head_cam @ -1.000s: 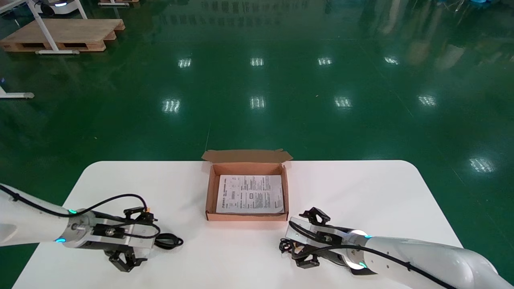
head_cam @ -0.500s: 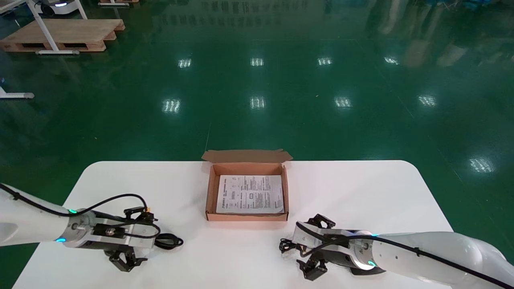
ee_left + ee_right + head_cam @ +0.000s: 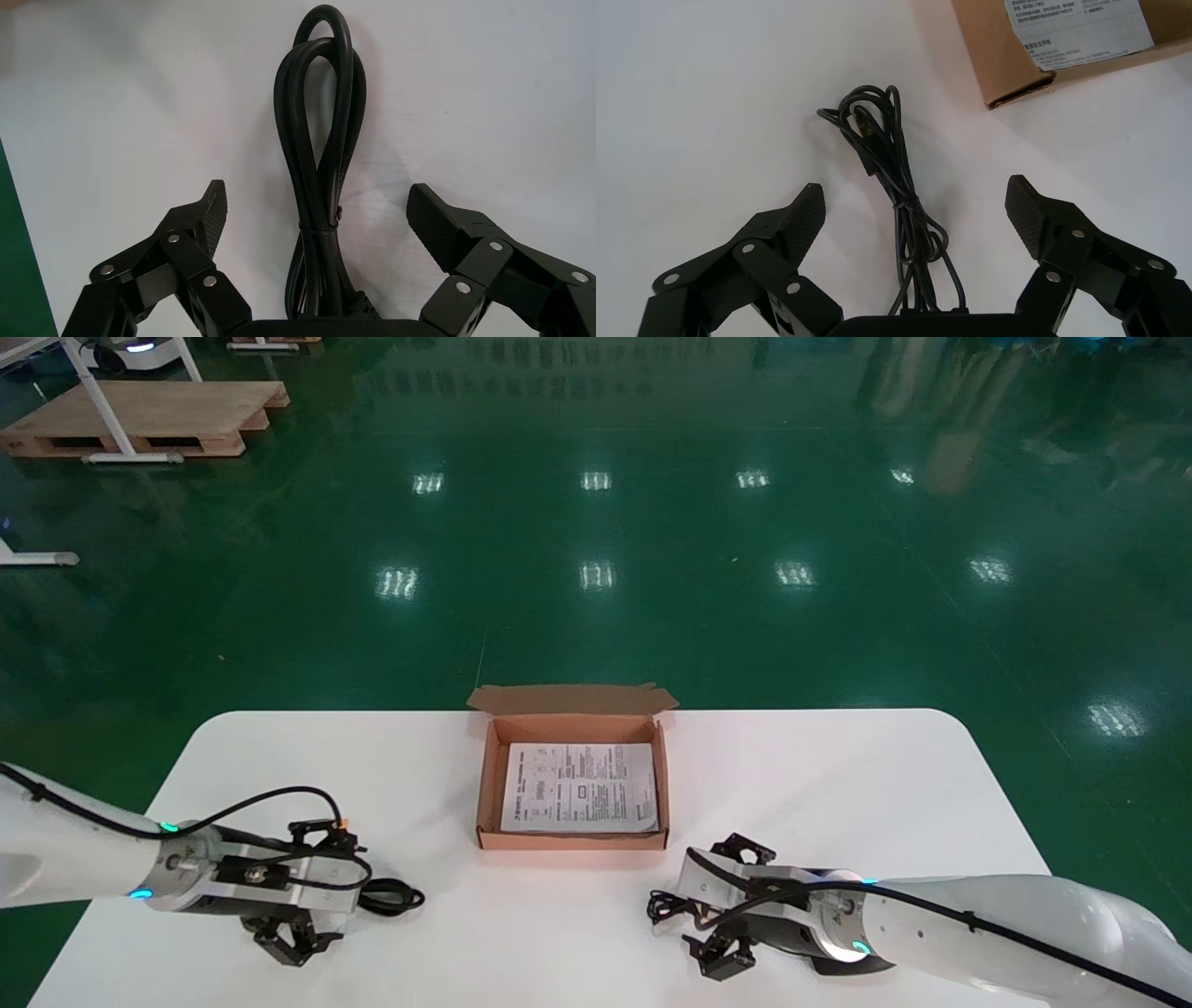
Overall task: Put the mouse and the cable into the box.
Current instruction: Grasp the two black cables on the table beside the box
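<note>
Right gripper (image 3: 712, 904), jaws spread wide, has pulled back from the near right corner of the box (image 3: 573, 841) over the past second and now sits low over the table (image 3: 838, 784), its fingers straddling a thin cord (image 3: 663, 905) without touching it. The left gripper (image 3: 335, 887), equally wide open, has not moved in that time and frames a thick cable (image 3: 391, 898) on the other side of the table. Neither bundle has shifted. The retreat appears to line the right gripper up for a pick, so the task looks to be at its very start, with nothing lifted. The box stands open at the middle of the table, its lid flap folded back on the far side, holding only a printed sheet (image 3: 579, 787) flat on its floor. From the right wrist, the thin cord (image 3: 891, 175) shows as a loose black hank, cinched by a tie near its middle, with a flat plug at the far end of the loops, just short of the box's corner (image 3: 1011, 70); it runs between the right gripper's (image 3: 914, 193) two pads and on under the wrist. From the left wrist, the thick cable (image 3: 323, 175) is a glossy black cord folded into long loops and bound by a thin tie, lying centred within the left gripper (image 3: 318, 195). No mouse can be made out in any view; whether one lies hidden beneath the right wrist cannot be told.
</note>
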`<act>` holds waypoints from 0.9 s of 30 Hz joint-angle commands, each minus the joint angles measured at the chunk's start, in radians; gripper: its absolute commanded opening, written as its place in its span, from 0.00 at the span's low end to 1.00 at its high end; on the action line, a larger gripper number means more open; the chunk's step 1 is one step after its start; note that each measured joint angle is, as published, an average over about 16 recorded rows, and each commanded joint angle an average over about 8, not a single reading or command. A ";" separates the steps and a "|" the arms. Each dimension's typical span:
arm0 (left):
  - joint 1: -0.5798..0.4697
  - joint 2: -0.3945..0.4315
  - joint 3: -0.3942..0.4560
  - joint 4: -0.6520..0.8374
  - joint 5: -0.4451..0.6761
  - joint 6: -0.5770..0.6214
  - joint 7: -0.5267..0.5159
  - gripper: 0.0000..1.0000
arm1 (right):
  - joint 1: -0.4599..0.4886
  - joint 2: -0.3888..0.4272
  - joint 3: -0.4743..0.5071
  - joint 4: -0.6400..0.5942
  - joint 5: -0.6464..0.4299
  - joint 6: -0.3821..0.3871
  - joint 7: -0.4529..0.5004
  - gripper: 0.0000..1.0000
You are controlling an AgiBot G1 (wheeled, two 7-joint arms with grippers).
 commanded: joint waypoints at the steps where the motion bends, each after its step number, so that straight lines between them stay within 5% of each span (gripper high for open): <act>1: 0.000 0.000 0.000 -0.001 0.000 0.000 0.000 0.00 | -0.001 0.001 0.001 0.002 0.001 0.001 0.001 0.00; 27: 0.002 -0.001 0.000 -0.004 0.000 0.001 -0.002 0.00 | -0.003 0.002 0.004 0.009 0.006 0.004 0.005 0.00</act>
